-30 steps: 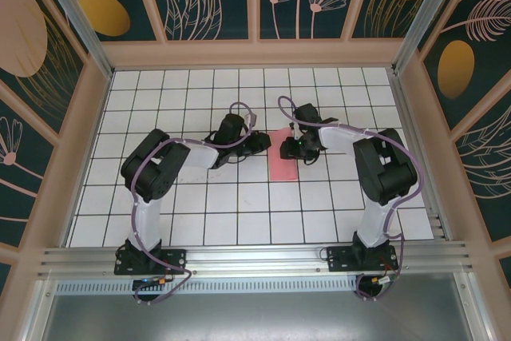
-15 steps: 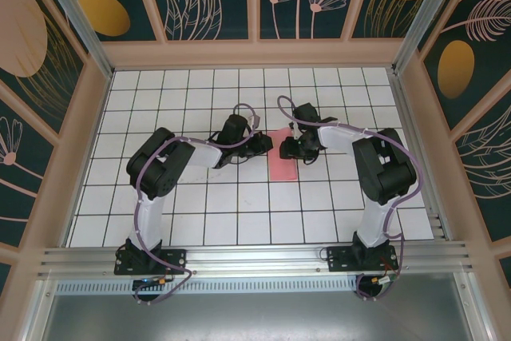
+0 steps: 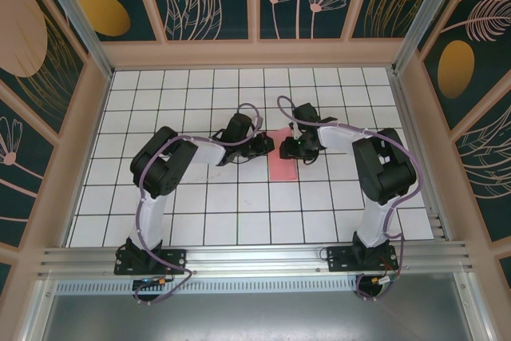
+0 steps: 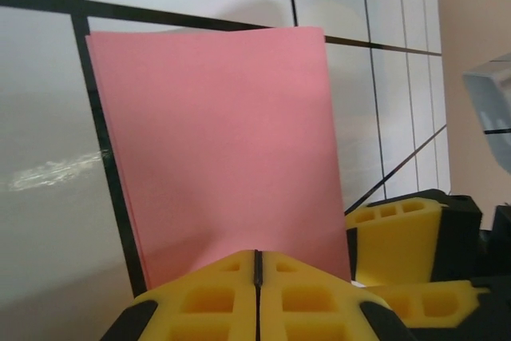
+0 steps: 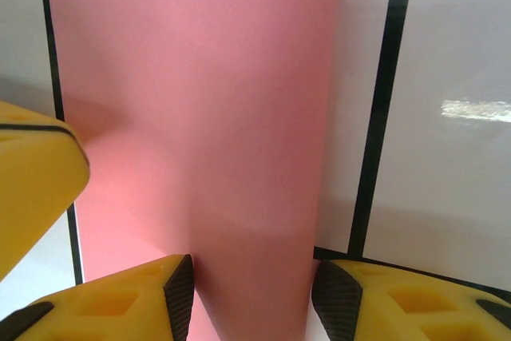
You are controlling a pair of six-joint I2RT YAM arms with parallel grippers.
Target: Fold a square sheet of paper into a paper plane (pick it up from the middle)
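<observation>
- The left arm reached over the white gridded bench (image 3: 200,213) to the left edge of the sheet of paper (image 3: 283,167), at that edge's far part.
- The left tool (image 3: 263,146) was closed. In the left wrist view its yellow fingers (image 4: 200,301) met along one thin seam, set against the near edge of the sheet. Whether any paper lay between them could not be told.
- The sheet of paper was pink-red and plain, and lay near the middle of the bench between the two tools. From above it showed as an oblong, longer than wide, running from far to near.
- In the left wrist view the sheet lay flat and smooth, with a black grid line running just beside its left edge.
- The right tool (image 3: 289,148) was over the far part of the sheet, just beside the left tool, with a narrow gap between the two.
- The right tool was open. In the right wrist view its fingers (image 5: 112,305) stood well apart, with the end of the sheet running between them.
- A finger of the left tool showed at the left edge of the sheet in that same view.
- The right arm bent back from the sheet toward the near right of the bench.
</observation>
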